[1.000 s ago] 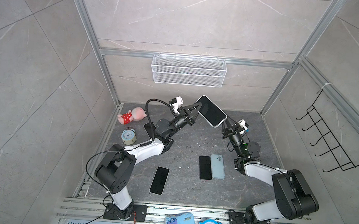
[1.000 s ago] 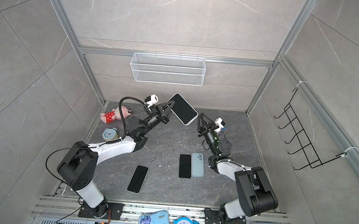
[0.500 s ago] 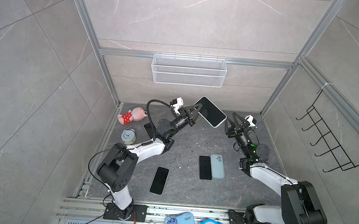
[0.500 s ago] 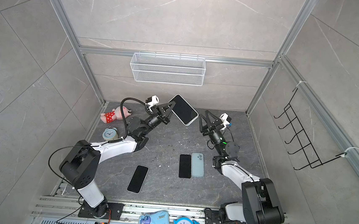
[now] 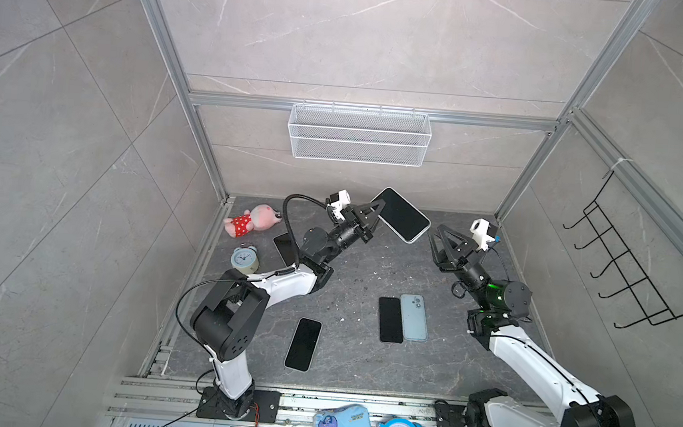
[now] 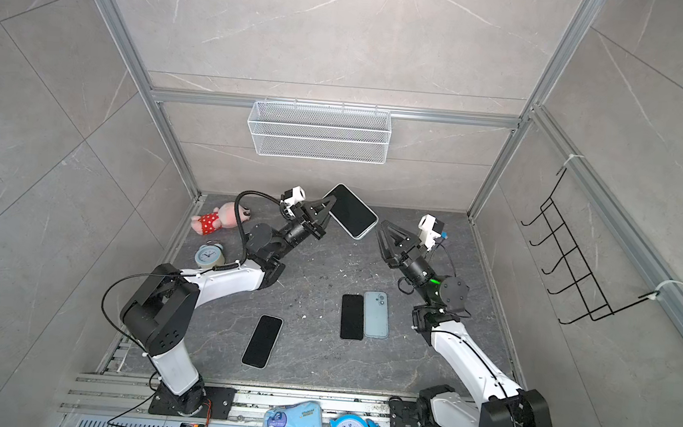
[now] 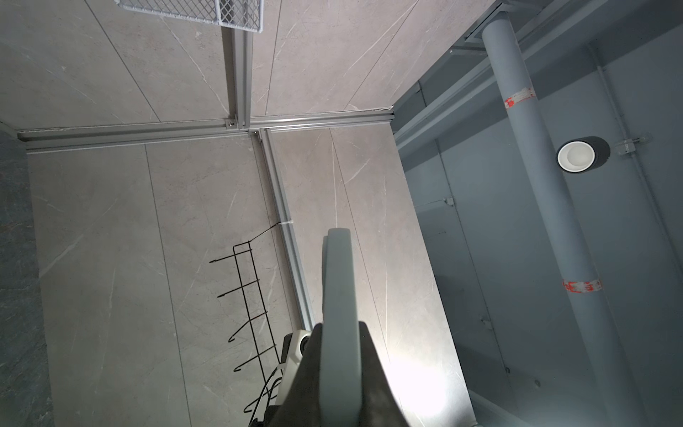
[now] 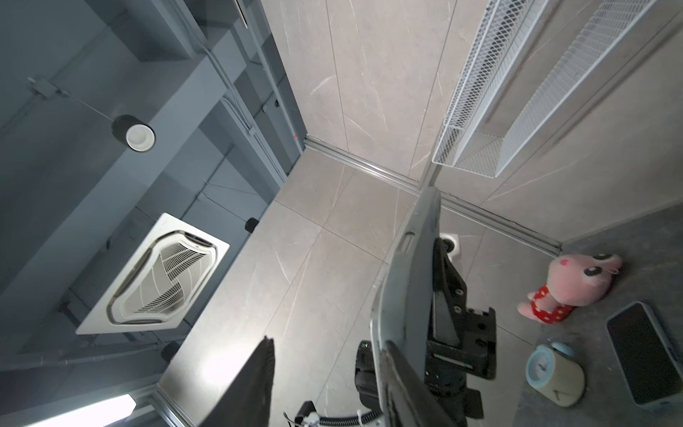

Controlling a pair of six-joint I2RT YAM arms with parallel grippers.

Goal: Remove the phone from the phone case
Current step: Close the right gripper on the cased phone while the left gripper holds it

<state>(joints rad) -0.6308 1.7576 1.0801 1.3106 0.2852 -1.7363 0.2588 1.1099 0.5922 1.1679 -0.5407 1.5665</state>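
Left gripper: the left gripper (image 5: 376, 210) is clamped tight on one short end of the phone and raised well above the floor.
Phone: the phone (image 5: 401, 221) is in the air with its dark screen facing up, tilted. It reaches from the left gripper towards the right gripper.
Phone case: the phone case (image 7: 340, 295) is on the phone. In the left wrist view its pale grey edge runs out from between the dark fingers (image 7: 380, 392).
Right gripper: the right gripper (image 5: 434, 235) has its jaws spread and holds nothing. Its tips are just beside the phone's free corner; whether they touch it cannot be told.
Right wrist view: the case edge (image 8: 406, 295) stands close against one finger, and the other finger (image 8: 258, 384) is well apart from it.
Below, between the grippers: a black phone (image 5: 390, 319) and a pale blue phone (image 5: 413, 317) lie flat, touching side by side.
Below the left gripper, nearer its arm's base: another black phone (image 5: 303, 344) lies alone.
Beyond the left arm: a pink plush toy (image 5: 254, 220) and a small clock (image 5: 244, 259) sit near each other.
Above both grippers: a white wire basket (image 5: 358, 134) hangs on the back wall.
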